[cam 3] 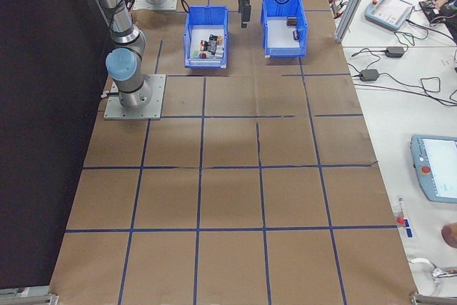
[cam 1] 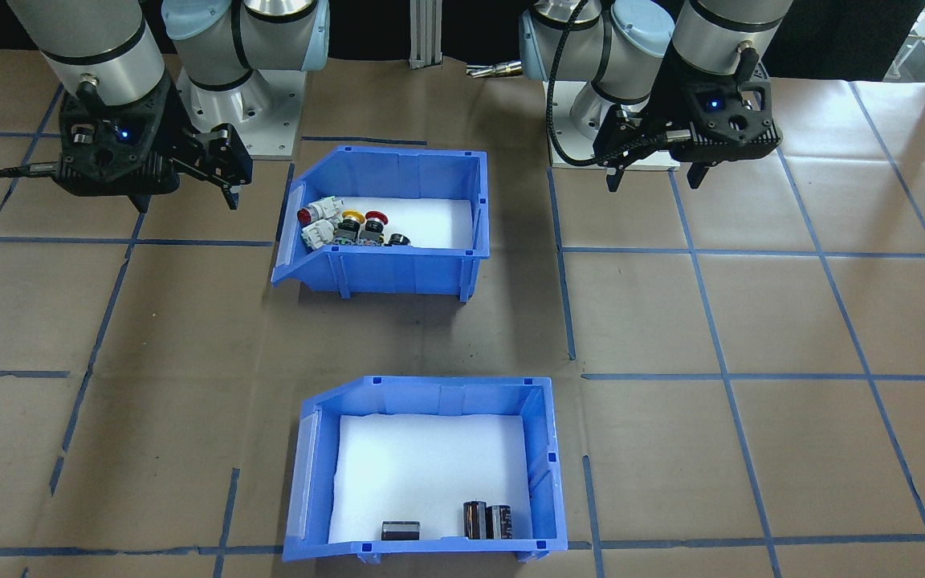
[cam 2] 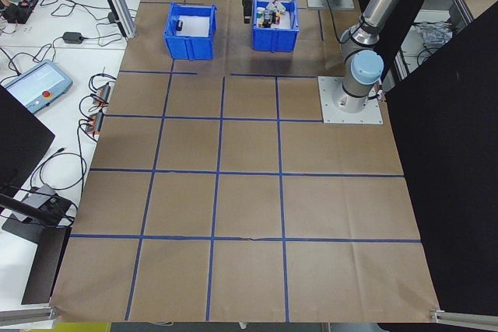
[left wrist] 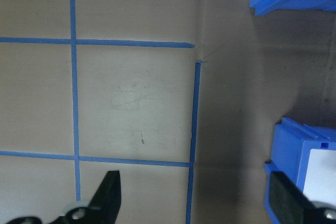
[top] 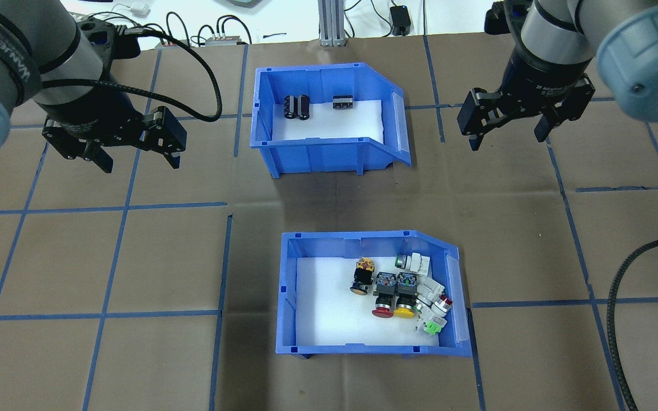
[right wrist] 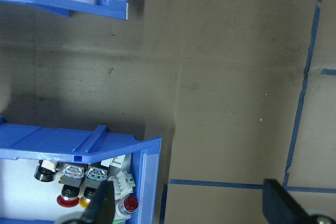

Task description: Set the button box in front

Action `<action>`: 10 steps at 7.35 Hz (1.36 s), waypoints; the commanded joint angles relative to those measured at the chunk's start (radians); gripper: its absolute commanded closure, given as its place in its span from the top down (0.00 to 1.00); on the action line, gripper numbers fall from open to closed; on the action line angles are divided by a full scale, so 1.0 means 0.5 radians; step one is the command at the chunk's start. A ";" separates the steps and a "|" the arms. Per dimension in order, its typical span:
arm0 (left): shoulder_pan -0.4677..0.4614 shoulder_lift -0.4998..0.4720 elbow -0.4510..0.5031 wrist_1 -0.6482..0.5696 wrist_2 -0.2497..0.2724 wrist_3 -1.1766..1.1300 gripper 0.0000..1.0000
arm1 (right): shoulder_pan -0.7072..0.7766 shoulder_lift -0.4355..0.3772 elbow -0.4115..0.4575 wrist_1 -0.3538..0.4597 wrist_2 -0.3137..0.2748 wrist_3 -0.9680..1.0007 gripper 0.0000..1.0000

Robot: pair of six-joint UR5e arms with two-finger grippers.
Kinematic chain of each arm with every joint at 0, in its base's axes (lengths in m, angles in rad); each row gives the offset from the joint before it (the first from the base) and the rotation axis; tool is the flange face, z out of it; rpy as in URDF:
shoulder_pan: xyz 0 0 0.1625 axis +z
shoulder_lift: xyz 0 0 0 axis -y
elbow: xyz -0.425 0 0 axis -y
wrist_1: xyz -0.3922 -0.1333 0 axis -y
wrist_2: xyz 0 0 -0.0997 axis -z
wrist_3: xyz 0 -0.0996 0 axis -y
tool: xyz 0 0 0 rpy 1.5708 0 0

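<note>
The button box [top: 287, 297] is a blue bin with a white foam liner. It stands at the table's near side, close to the robot, with several push buttons [top: 400, 285] heaped at its right end. The front-facing view shows it [cam 1: 398, 273] in the row nearest the robot's bases. My left gripper [top: 140, 162] hangs open and empty over bare table, left of both bins. My right gripper [top: 510, 140] hangs open and empty to the right of both bins. In the right wrist view the button box [right wrist: 68, 145] lies at the lower left, and my right gripper [right wrist: 191, 203] is open.
A second blue bin [top: 329, 154] holding a few dark cylinders [top: 297, 107] stands farther from the robot, in line with the button box. Brown paper with blue tape lines [top: 123, 208] covers the table. Cables and devices lie beyond the far edge.
</note>
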 commanded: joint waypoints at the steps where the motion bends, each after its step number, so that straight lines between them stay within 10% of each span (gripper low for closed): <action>1: -0.003 -0.001 -0.003 0.000 0.000 0.002 1.00 | 0.000 0.000 0.000 -0.001 -0.003 -0.005 1.00; 10: 0.000 -0.059 -0.003 0.156 -0.003 -0.029 0.99 | -0.003 0.037 -0.006 -0.007 0.001 -0.008 1.00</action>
